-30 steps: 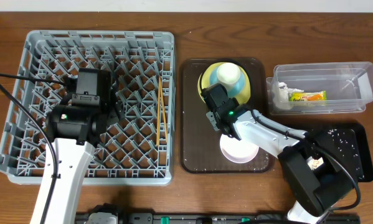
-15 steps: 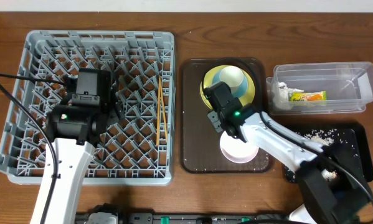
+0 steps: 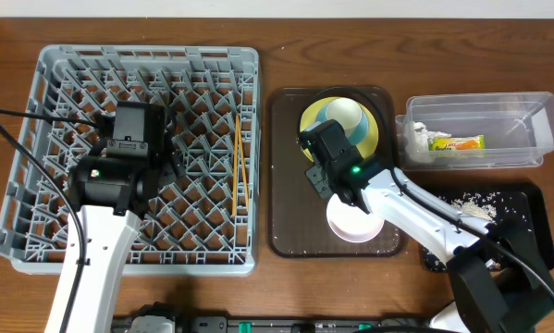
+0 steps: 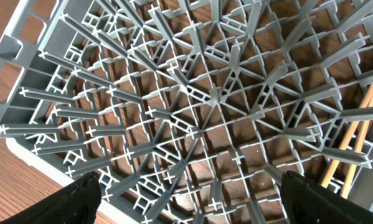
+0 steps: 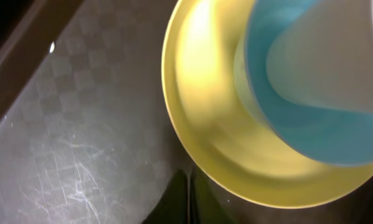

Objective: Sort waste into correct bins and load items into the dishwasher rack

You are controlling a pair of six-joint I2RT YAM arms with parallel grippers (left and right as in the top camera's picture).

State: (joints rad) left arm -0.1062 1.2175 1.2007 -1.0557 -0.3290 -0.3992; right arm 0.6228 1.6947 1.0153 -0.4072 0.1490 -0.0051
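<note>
The yellow plate point(image 3: 376, 130) lies at the back of the brown tray, with the light blue cup point(image 3: 342, 115) standing on it. The white bowl point(image 3: 354, 225) sits nearer the front. My right gripper point(image 3: 311, 139) is shut, its fingertips point(image 5: 181, 186) pressed together at the plate's point(image 5: 211, 112) near-left rim, beside the cup point(image 5: 311, 74); nothing shows between them. The chopsticks point(image 3: 239, 166) lie in the grey dishwasher rack point(image 3: 45, 139). My left gripper point(image 3: 170, 155) hangs open over the rack's pegs point(image 4: 205, 106), holding nothing; the chopsticks point(image 4: 354, 137) show at its right.
The brown serving tray point(image 3: 290, 203) holds the plate and bowl. The clear tub point(image 3: 517, 116) at the right contains the snack wrapper point(image 3: 457, 142) and the napkin point(image 3: 415, 139). The black tray point(image 3: 528, 196) in front of it holds whitish scraps point(image 3: 471, 199).
My right gripper's jaws have closed at the plate's rim, and its arm has swung so the elbow sits lower right. The left arm has not moved.
</note>
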